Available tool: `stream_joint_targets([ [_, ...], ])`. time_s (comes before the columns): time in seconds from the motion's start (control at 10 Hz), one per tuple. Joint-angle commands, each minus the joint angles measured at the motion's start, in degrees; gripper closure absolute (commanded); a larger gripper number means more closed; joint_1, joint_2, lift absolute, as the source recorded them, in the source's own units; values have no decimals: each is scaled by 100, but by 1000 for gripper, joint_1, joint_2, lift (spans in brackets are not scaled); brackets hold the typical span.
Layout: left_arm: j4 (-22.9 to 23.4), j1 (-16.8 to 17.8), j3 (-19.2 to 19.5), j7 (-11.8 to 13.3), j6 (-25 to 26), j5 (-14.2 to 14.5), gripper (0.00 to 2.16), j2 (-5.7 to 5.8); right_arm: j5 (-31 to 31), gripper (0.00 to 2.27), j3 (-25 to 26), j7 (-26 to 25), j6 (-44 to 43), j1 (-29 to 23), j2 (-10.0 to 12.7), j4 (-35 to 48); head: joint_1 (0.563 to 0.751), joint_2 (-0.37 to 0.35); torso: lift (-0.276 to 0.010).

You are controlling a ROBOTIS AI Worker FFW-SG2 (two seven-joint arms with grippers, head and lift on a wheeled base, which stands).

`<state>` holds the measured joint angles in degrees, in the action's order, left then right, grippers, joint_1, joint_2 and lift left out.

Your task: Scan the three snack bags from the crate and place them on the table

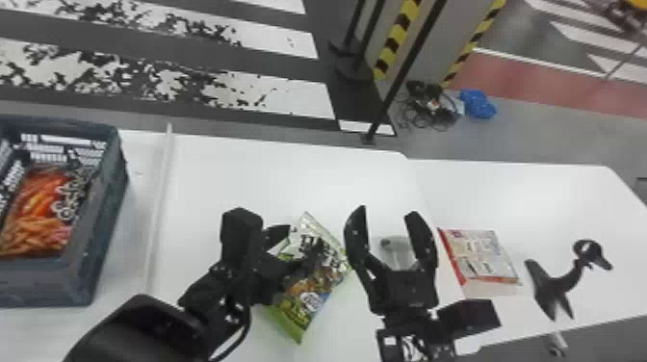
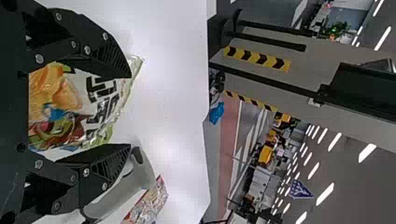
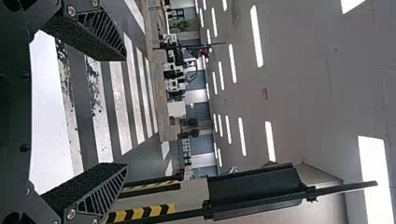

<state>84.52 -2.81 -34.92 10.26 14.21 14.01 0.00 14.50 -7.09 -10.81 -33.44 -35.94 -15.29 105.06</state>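
Observation:
In the head view, my left gripper (image 1: 304,239) is over a green and white snack bag (image 1: 308,308) on the table. The left wrist view has that bag (image 2: 100,109) between the spread fingers of the left gripper (image 2: 130,111). My right gripper (image 1: 387,212) stands open to the right of the bag, above a grey handheld device (image 1: 397,251); in its wrist view, nothing is between the fingers of the right gripper (image 3: 126,112). A red and white bag (image 1: 481,255) lies farther right. An orange bag (image 1: 38,212) lies inside the crate (image 1: 103,207).
A black stand (image 1: 558,284) is on the right-hand table (image 1: 544,202). A thin raised strip (image 1: 161,192) runs between the crate and the green bag. Striped posts and a cable pile (image 1: 431,107) are on the floor beyond the tables.

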Motion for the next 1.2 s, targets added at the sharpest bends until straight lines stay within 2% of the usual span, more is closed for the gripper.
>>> stream_joint_targets([
  [0.0,285,-149,20,-164,-265,-30,66,53,0,124,6,0,-53,-1,0,-47,695,-350,-37],
  [0.2,777,-483,346,-481,-458,-30,66,220,0,127,6,-9,-70,-1,9,-117,695,-350,-37],
  [0.3,1163,-747,557,-665,-722,-39,66,404,0,127,23,-9,-70,-1,9,-126,695,-350,-37],
  [0.4,1664,-1116,882,-780,-757,-83,66,554,0,127,41,-9,-70,17,9,-188,695,-350,-37],
  [0.6,2473,-1819,1638,-806,-863,-118,66,729,0,127,59,-9,-70,61,-9,-337,695,-350,-37],
  [0.7,2851,-2162,2024,-815,-863,-109,66,853,0,127,94,-9,-70,43,-18,-372,695,-350,-37],
  [0.8,3167,-2478,2367,-815,-845,-65,66,940,-9,127,111,-9,-70,35,-44,-407,695,-280,-37],
  [1.0,3624,-2997,2956,-744,-863,75,66,984,-97,127,111,26,-17,8,-62,-504,695,-214,-37],
  [1.1,3747,-3155,3132,-700,-898,137,66,984,-97,127,59,79,35,-18,-53,-566,695,-178,-37],
])
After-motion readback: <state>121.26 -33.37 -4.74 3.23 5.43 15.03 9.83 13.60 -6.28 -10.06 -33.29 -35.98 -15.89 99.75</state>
